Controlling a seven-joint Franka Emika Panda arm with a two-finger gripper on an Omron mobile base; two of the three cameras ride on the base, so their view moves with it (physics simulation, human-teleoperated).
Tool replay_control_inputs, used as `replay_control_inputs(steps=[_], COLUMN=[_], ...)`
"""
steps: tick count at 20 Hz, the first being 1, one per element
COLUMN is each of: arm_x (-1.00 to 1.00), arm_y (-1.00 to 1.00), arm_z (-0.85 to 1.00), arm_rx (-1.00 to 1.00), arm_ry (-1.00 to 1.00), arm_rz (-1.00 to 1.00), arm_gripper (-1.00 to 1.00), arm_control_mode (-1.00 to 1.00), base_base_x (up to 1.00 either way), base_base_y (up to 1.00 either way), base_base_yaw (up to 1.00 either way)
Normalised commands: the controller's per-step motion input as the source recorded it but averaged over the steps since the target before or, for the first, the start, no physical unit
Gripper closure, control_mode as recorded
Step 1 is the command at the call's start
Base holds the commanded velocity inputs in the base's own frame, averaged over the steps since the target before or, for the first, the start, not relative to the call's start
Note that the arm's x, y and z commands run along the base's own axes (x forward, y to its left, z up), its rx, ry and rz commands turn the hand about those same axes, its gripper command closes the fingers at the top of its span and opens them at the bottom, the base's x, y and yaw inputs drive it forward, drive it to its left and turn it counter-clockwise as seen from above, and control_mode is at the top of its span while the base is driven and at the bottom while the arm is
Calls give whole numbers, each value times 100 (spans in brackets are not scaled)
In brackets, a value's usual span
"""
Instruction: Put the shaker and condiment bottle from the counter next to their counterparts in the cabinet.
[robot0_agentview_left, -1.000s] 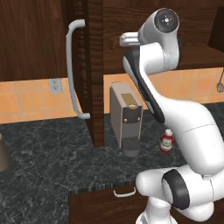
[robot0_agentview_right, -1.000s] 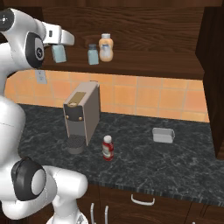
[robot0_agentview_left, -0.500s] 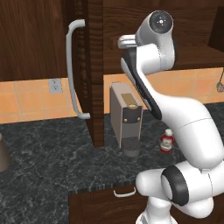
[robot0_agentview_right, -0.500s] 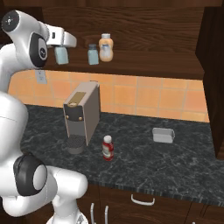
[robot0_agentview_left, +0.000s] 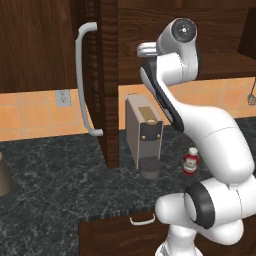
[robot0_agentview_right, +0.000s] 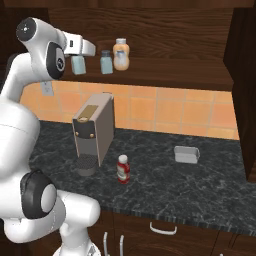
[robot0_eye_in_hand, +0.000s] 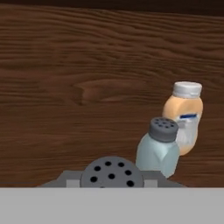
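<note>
- Compared with a second ago, the white arm has carried the small pale blue-grey translucent shaker with the dark grey cap (robot0_agentview_right: 78, 64) further right along the dark brown wooden wall cabinet's inner shelf (robot0_agentview_right: 165, 75), closing in on its twin. Nothing else has shifted.
- Gripper (robot0_agentview_right: 80, 61) looks clenched on that shaker. From the hand camera, the perforated grey cap sits right at the bottom between the finger tips.
- Matching blue-grey shaker (robot0_agentview_right: 106, 62) stands on the shelf just beside the tan-orange bottle with the pale cap (robot0_agentview_right: 120, 54), the two nearly touching. The carried shaker is near them but still apart.
- Small red sauce bottle with the white cap (robot0_agentview_right: 123, 169) is still down on the dark marbled stone counter (robot0_agentview_right: 200, 190), next to the grey-brown coffee machine (robot0_agentview_right: 93, 132). That half isn't started, I'd say.
- What I'd worry about: pushing much further right could knock the twin shaker into the orange bottle. I also can't tell whether the held shaker's base is on the shelf yet, so letting go early might tip it.
</note>
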Motion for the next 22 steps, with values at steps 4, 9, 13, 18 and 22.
replay_control_inputs(steps=[4,9,13,18,22], arm_x=[47,53,38,32,22], arm_y=[-4,0,0,0,0], arm_z=[0,0,0,0,0], arm_rx=[0,0,0,0,0], arm_ry=[0,0,0,0,0], arm_rz=[-2,-3,-2,-1,-1], arm_gripper=[100,100,100,-100,-100], arm_control_mode=[-100,-100,-100,-100,-100], base_base_x=[0,0,0,0,0], base_base_y=[0,0,0,0,0], base_base_yaw=[0,0,0,0,0])
